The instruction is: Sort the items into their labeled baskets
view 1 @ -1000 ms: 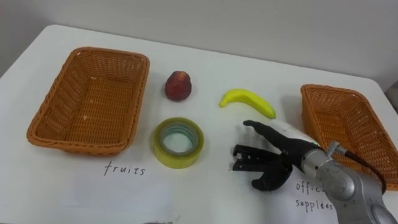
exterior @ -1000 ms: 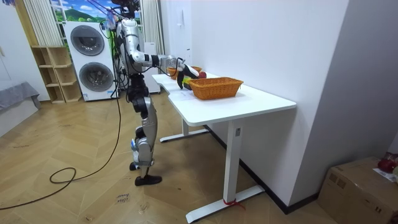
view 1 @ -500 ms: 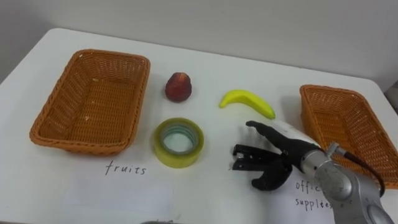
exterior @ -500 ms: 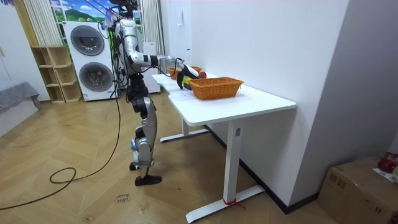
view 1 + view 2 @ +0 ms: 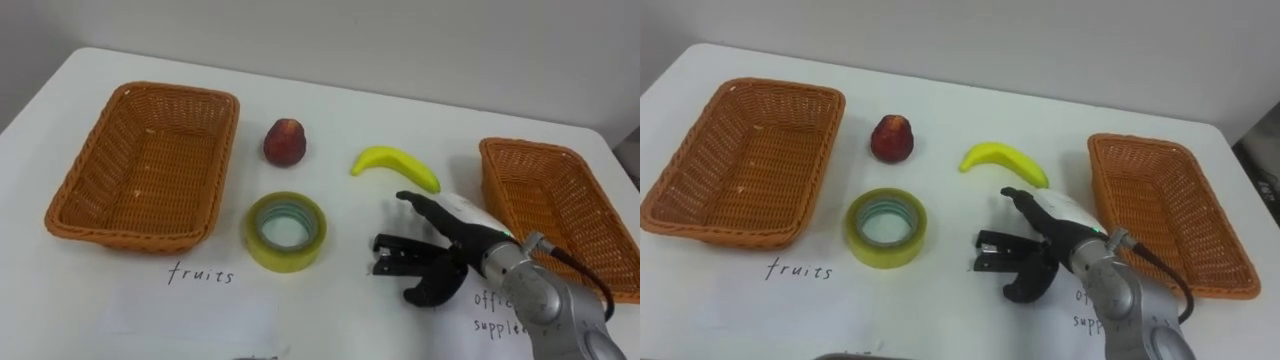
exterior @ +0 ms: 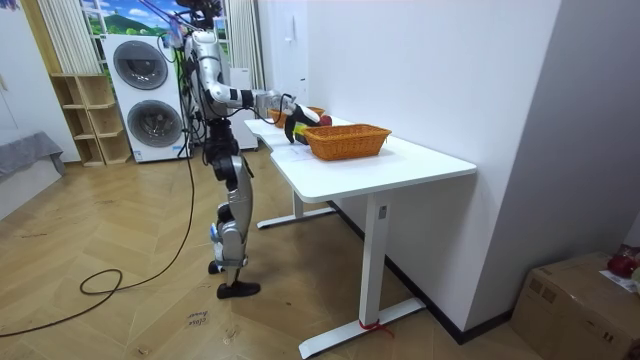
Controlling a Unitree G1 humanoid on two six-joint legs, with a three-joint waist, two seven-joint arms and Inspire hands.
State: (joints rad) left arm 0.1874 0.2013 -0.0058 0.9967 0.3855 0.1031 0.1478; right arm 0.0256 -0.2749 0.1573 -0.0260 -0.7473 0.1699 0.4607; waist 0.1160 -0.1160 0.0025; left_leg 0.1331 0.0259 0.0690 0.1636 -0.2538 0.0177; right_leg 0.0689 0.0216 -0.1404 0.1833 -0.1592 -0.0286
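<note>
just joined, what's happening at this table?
The robot stands at a white table with its right hand out over the top, between the tape roll and the right basket. The banana, the red fruit, the tape roll and the black stapler lie on the table. The left basket and the right basket are both empty.

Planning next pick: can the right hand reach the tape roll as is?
Probably not. The right hand is open, fingers pointing toward the tape roll, with the black stapler between them; the banana lies farther back, off that path.

White table (image 6: 400,165), stacked washers (image 6: 146,92), cardboard box (image 6: 575,305)
</note>
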